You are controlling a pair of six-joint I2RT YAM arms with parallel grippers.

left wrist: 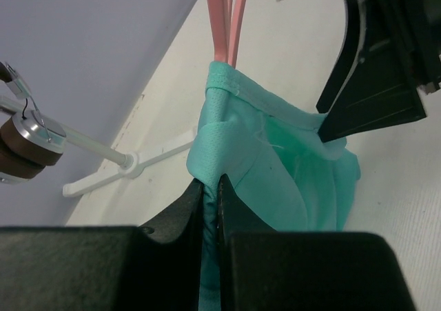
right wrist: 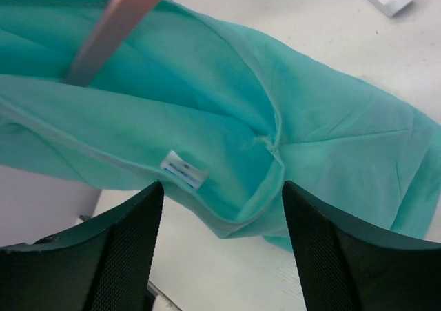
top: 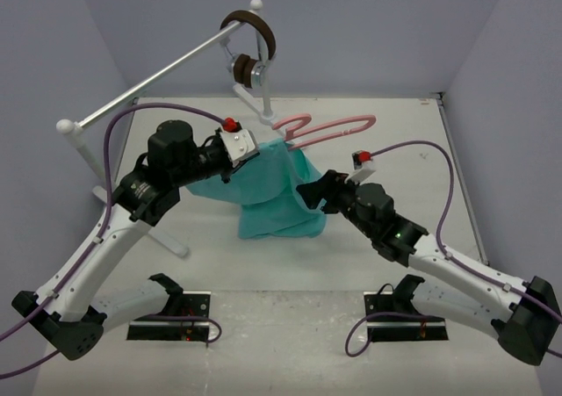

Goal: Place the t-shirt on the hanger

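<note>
The teal t-shirt [top: 268, 194] hangs bunched in mid-table, lifted off the surface. My left gripper [top: 248, 153] is shut on a fold of its upper edge [left wrist: 227, 138]. The pink hanger [top: 329, 130] lies beyond it, one arm running into the shirt's opening [left wrist: 224, 21]. My right gripper [top: 314, 194] is open at the shirt's right side, its fingers [right wrist: 131, 242] on either side of a hemmed edge with a white label [right wrist: 185, 170], not closed on it. The hanger's arm shows blurred in the right wrist view [right wrist: 117, 21].
A silver rail [top: 158, 75] on a white stand [top: 263, 106] crosses the back left, with brown headphones [top: 250, 40] hung on its end. The stand's foot [left wrist: 127, 163] lies close to the left of the shirt. Walls close in on three sides.
</note>
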